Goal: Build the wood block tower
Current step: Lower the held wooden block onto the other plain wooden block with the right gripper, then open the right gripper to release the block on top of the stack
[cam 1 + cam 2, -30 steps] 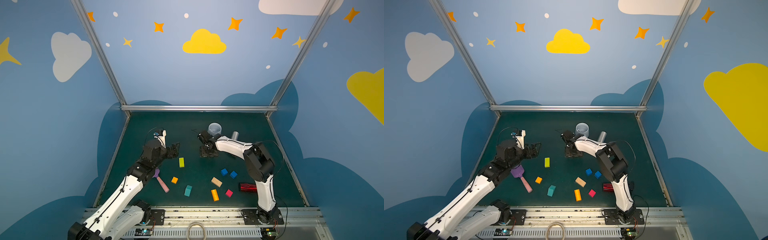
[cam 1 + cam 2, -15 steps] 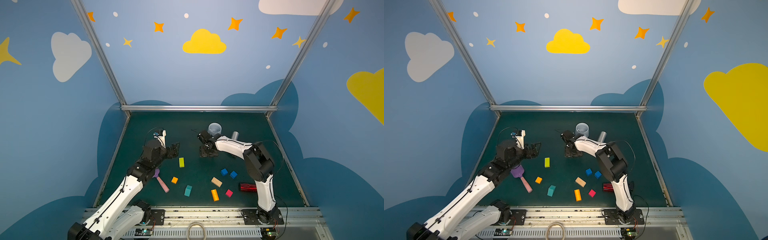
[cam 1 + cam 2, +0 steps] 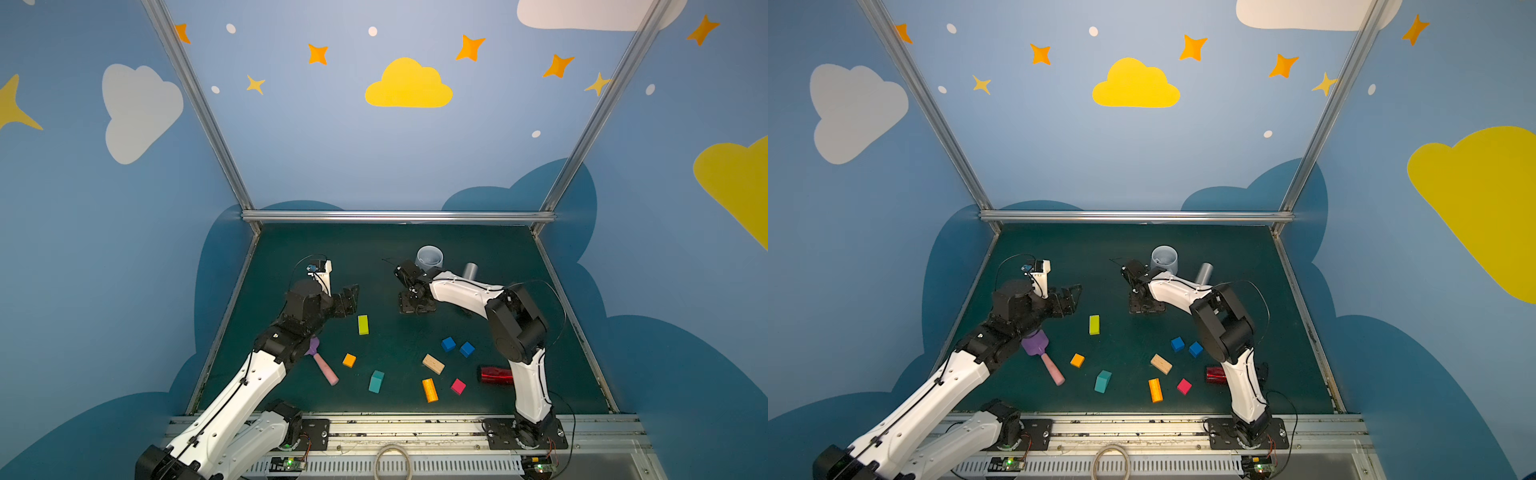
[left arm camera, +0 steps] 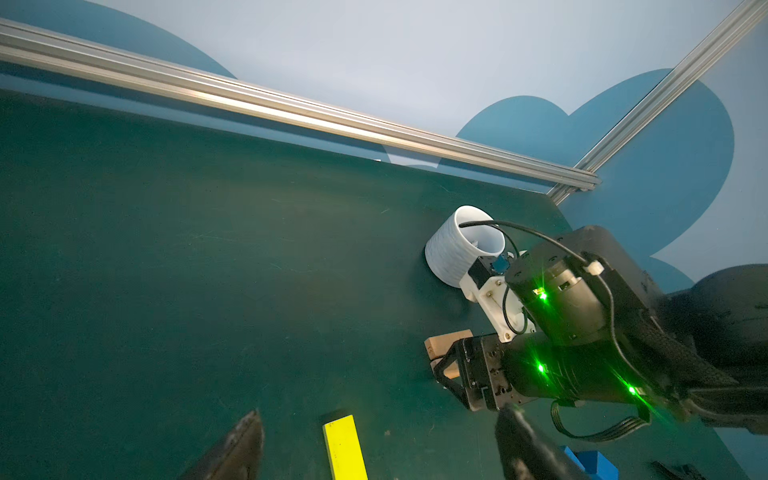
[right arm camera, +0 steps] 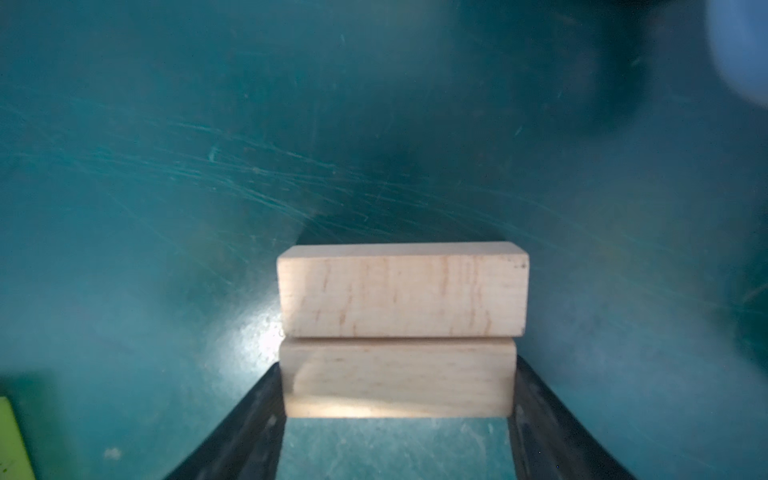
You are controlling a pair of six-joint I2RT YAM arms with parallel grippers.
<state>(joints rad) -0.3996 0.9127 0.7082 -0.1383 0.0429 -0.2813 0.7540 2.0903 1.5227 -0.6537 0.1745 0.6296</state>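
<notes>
— Two tan bars [image 4: 449, 341], where are they?
— Long sides touching on the table [image 3: 332, 249], near the white mug [image 3: 430, 258]. My right hand [image 3: 417, 305] clasps the nearer tan bar [image 5: 397, 374] by its ends; the farther tan bar [image 5: 401, 291] lies free.
— Room to move?
— Bare table toward the back rail [image 3: 399, 216]. My left hand [image 3: 350, 296] hangs open near the yellow-green bar [image 3: 363, 324]; loose blocks [image 3: 448, 343] lie scattered toward the front edge.
</notes>
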